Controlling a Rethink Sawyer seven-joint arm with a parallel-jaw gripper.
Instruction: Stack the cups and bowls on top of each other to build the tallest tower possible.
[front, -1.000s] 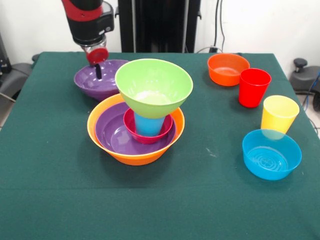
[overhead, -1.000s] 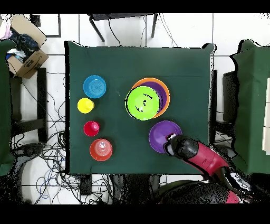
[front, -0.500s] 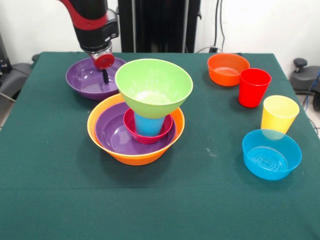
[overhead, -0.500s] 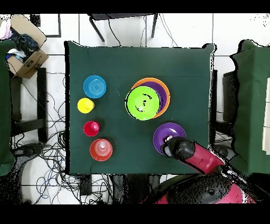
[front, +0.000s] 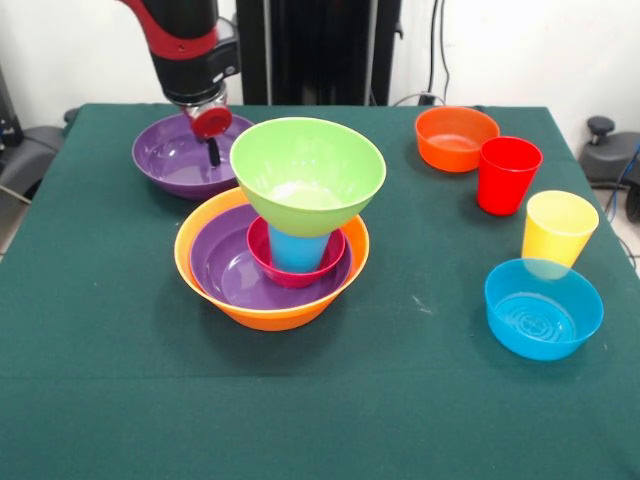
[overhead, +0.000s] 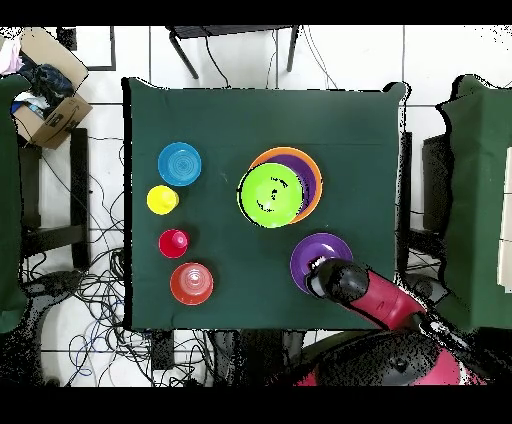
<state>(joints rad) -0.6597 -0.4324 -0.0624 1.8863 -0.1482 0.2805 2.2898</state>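
The tower (front: 300, 230) stands mid-table: a large orange bowl (front: 190, 262) holds a purple bowl (front: 225, 265), a small pink-red bowl (front: 268, 262), an upright blue cup (front: 297, 250) and a lime green bowl (front: 308, 175) on top. A second purple bowl (front: 170, 160) sits behind it to the left. My gripper (front: 212, 150) reaches down into this bowl near its far right rim. In the overhead view the gripper (overhead: 320, 280) covers the bowl's (overhead: 330, 250) lower edge. At the right lie a small orange bowl (front: 455, 140), a red cup (front: 507, 175), a yellow cup (front: 558, 228) and a small blue bowl (front: 543, 308).
The green table (front: 100, 340) is ringed by chairs and cables on the floor. A cardboard box (overhead: 45, 95) sits off the table's corner in the overhead view.
The loose purple bowl has shifted a little left in the front view and now sits flat. My gripper has moved slightly right over it, then held still.
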